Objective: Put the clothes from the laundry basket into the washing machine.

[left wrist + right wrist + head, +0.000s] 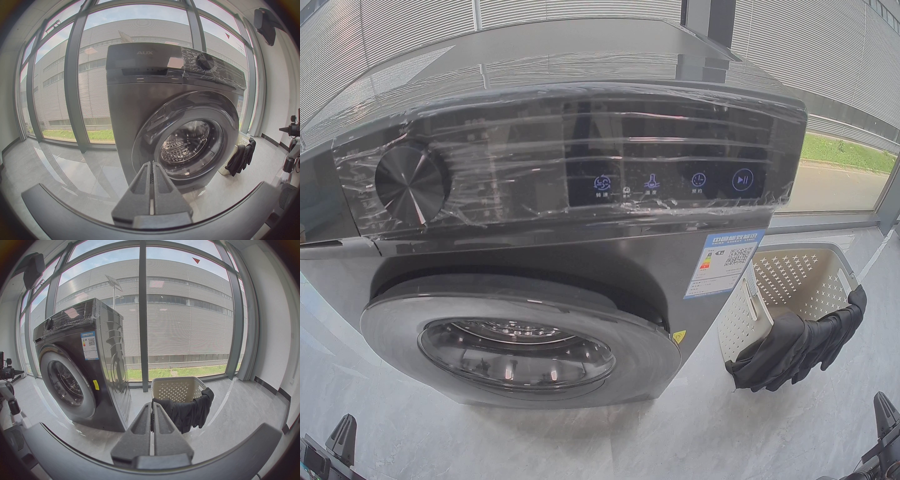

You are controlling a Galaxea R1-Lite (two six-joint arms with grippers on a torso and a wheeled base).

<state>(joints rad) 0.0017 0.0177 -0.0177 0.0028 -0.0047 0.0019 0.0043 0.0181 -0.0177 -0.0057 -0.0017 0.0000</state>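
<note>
A dark grey front-loading washing machine (550,206) stands on the pale floor, and its round door (515,350) is closed. To its right sits a white perforated laundry basket (800,281) with a black garment (800,350) draped over its front rim. My left gripper (152,175) is shut and empty, held low in front of the door (187,147). My right gripper (152,416) is shut and empty too, level with the basket (178,388) and the black garment (187,412), a short way back from them.
Plastic film wraps the machine's control panel (569,162) with its dial (411,184). Floor-to-ceiling windows (187,318) stand behind the machine and basket. Open pale floor (700,437) lies in front of both.
</note>
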